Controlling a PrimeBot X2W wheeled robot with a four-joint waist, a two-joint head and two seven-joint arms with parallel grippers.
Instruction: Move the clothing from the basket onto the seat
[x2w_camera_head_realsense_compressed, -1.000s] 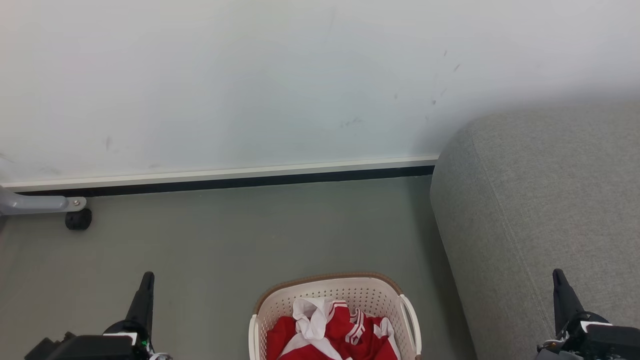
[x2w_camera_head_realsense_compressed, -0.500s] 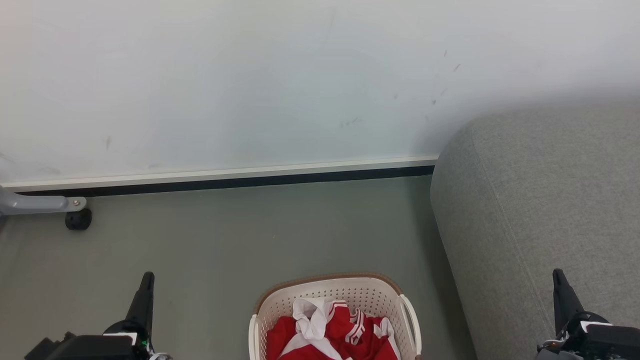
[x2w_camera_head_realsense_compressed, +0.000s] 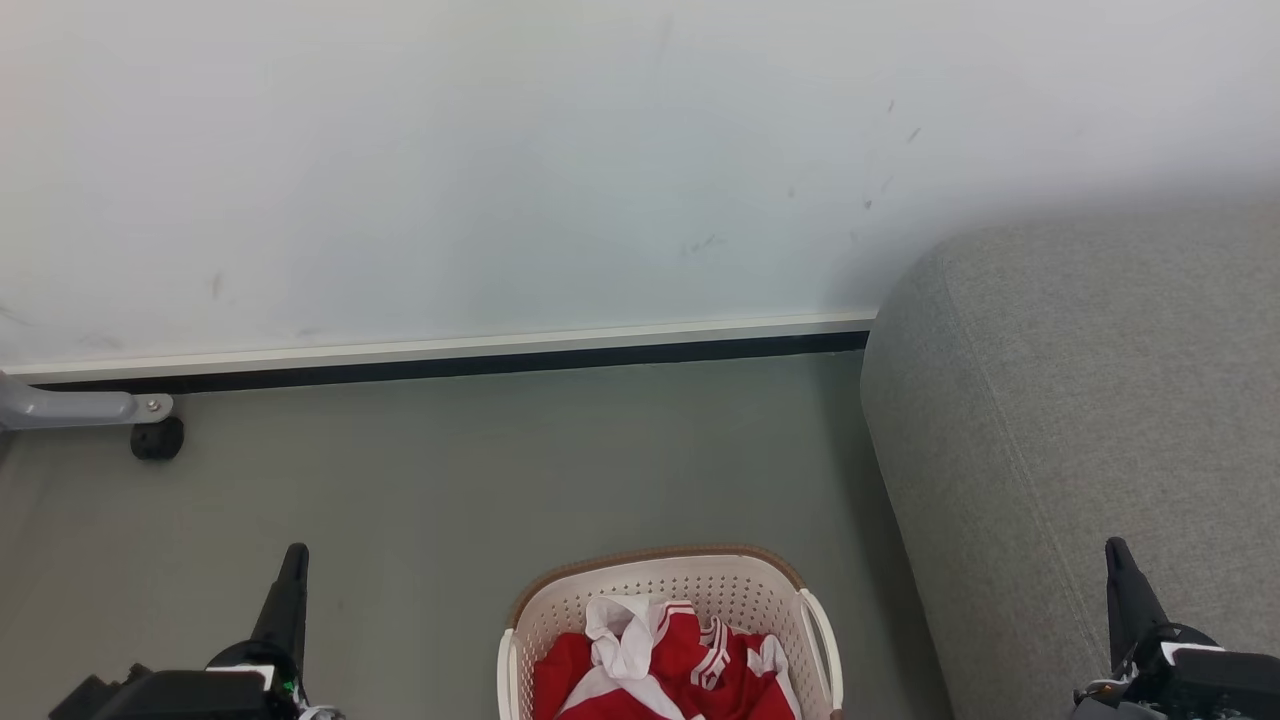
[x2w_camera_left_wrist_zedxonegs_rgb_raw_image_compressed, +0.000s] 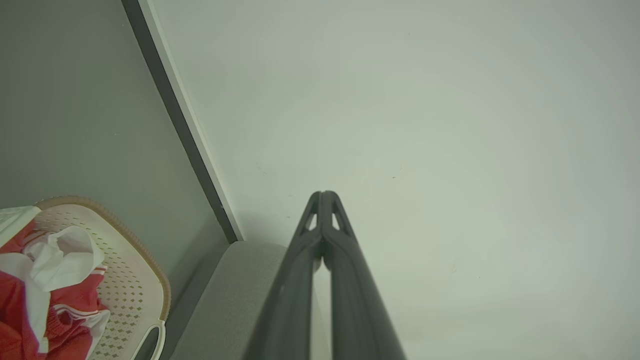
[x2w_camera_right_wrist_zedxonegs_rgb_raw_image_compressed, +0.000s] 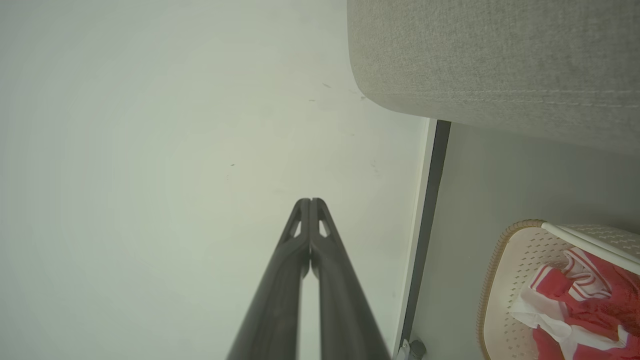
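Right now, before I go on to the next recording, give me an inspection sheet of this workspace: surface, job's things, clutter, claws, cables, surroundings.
Surface: grey floor, bare around the basket.
Job's things: red and white clothes bunched inside the cream basket; grey sofa to the basket's right, with no clothes on the part in view.
Clutter: grey frame leg with a black caster by the wall, far left.
Claws: left claw and right claw both shut, holding nothing, one on each side of the basket and apart from it.
Cables: nothing seen.
Surroundings: pale scuffed wall with a white and black skirting strip.
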